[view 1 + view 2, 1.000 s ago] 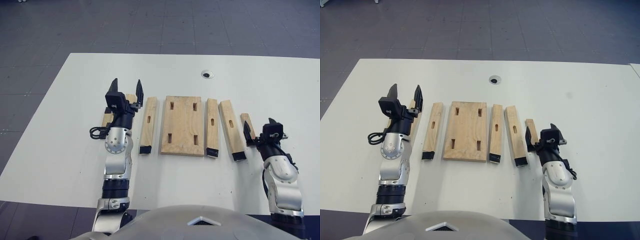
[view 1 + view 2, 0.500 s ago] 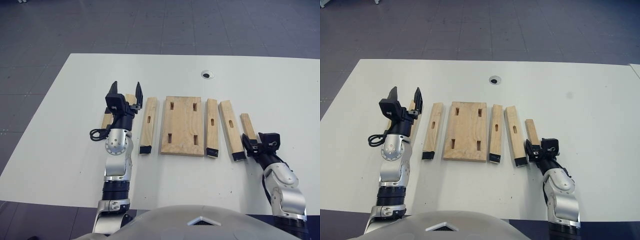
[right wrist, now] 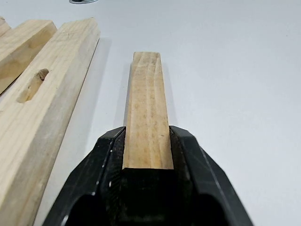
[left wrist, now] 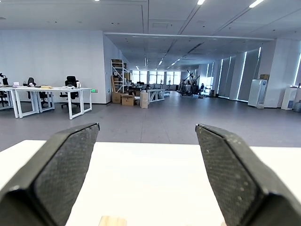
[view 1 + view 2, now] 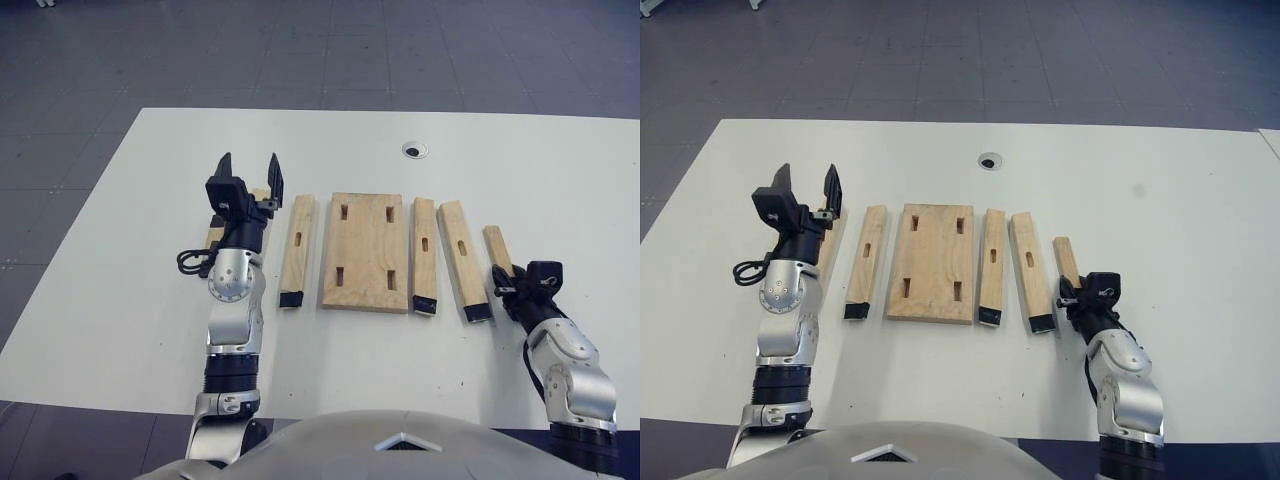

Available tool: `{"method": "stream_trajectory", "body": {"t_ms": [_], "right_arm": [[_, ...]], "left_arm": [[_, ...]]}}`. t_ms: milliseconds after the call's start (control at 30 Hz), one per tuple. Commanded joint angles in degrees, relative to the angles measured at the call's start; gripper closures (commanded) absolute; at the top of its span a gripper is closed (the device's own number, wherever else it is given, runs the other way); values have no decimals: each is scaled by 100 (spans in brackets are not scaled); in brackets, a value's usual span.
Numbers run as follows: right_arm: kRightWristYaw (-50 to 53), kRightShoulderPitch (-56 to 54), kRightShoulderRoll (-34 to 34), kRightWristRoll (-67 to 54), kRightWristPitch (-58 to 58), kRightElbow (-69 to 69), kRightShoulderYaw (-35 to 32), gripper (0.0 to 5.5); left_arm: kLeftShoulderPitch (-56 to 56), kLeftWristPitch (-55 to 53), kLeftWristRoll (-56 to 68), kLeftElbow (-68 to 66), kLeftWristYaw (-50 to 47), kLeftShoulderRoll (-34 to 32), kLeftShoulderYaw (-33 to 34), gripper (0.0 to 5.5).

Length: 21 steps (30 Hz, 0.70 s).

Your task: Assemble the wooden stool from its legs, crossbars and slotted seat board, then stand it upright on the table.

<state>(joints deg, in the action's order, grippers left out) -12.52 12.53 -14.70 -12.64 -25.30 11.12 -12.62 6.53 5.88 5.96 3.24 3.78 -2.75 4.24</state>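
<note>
Your right hand [image 5: 508, 284] is clamped on the near end of the short pale wooden crossbar [image 3: 146, 108], one finger pressed to each long side. As far as I can tell the crossbar is lying flat on the white table [image 5: 120, 250], at the right end of the row of parts. Your left hand [image 5: 249, 165] is wide open and holding nothing, raised above a pale wooden piece at the far left [image 5: 213, 238]. The arm hides most of that piece, so I can't say if it's a leg or a crossbar.

Progress-wise, I'd say you're right at the start. Nothing is joined yet. The flat rectangular wooden seat board with four slots [image 5: 367, 250] lies in the middle of the table. The slotted wooden legs with black tips are laid out parallel to it: the left leg [image 5: 296, 250] just beside its left edge, then the middle leg [image 5: 424, 255] and the right leg [image 5: 464, 258] on its right side. So every joint is left to do, then flipping the stool upright.

What's in the way: the right leg sits just beside the crossbar you're holding, so watch you don't nudge it when you lift. There's also a small round cable hole [image 5: 414, 149] in the table beyond the board, well apart from the parts.
</note>
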Motion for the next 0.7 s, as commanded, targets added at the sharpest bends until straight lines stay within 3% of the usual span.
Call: {"method": "stream_trajectory", "body": {"t_ms": [33,267,467,700], "right_arm": [[118,-1160,-23,53,149,325,184,418],[-531,-2697,269,295,951,-54,1444,418],[-901,-3035,412,549,1746,-130,2058,418],[-1060,-2942,486,558,1937,36,2272,418]], "left_arm": [[378,-668,718,240,379,75,-26,168],[1181,-2718,2836,307,1275,222,33,168],[1370,-4436,4747,340,1492,277,414,168],[1505,-4723,5337,434,1144,455,539,168]]}}
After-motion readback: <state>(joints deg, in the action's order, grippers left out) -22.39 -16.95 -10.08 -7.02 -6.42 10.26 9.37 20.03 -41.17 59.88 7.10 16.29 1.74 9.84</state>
